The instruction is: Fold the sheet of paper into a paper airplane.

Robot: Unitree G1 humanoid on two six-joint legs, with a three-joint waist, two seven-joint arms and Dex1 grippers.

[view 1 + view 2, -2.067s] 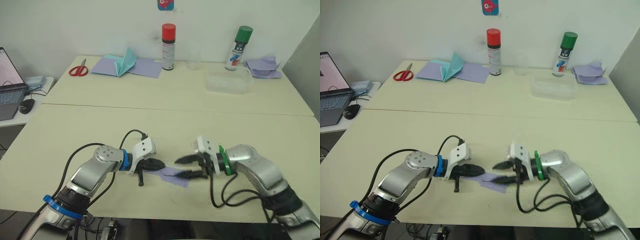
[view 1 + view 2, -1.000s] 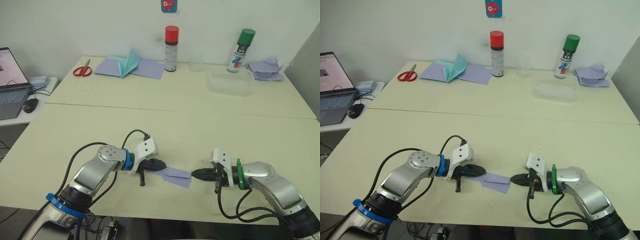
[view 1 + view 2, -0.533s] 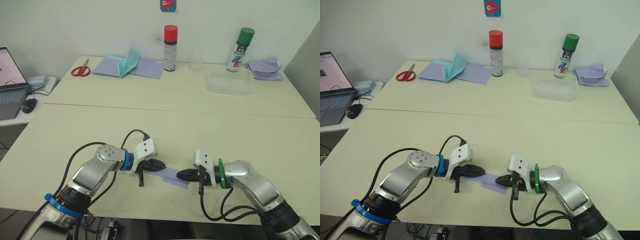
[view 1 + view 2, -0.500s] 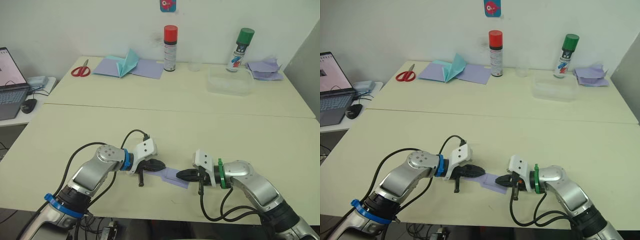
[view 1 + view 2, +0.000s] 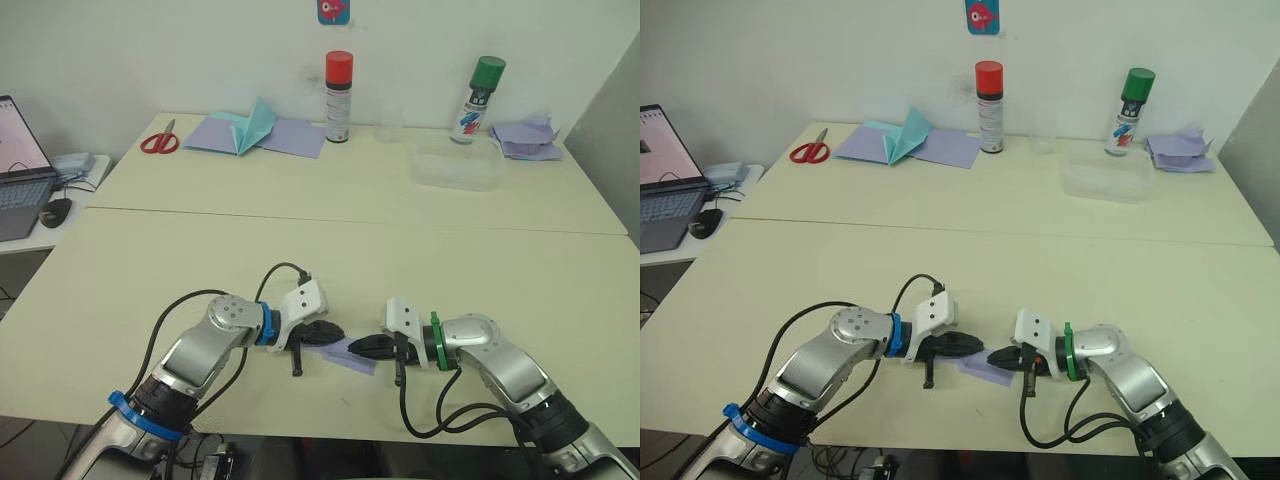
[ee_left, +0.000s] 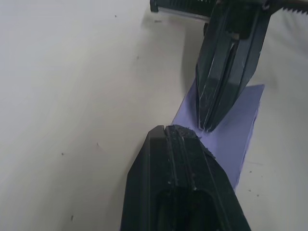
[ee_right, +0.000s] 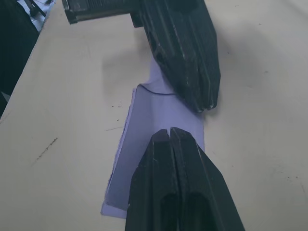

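My left gripper [image 5: 333, 334] has its fingers pressed together, tips resting on the far edge of the sheet of paper [image 5: 352, 354]; whether they actually pinch the edge or just press on it I cannot tell. My right gripper [image 5: 360, 347] also has its fingers closed tight, with nothing visibly between them, and the tips lie on the same sheet. In the left wrist view the two sets of closed fingers [image 6: 222, 82] nearly meet tip to tip over the lavender surface.

The sheet lies flat on the tabletop [image 5: 400, 260] in the lower centre of the head view, directly between the two grippers. It is a folded, narrow strip; its long axis runs from upper left to lower right in the frame. In the right wrist view one edge curls up slightly beside the left fingers [image 7: 185, 53].

Toward the top of the frame I see a teal pointed paper shape [image 5: 252, 124], red scissors [image 5: 156, 141], two spray cans [image 5: 338, 82] and a clear container [image 5: 457, 167].
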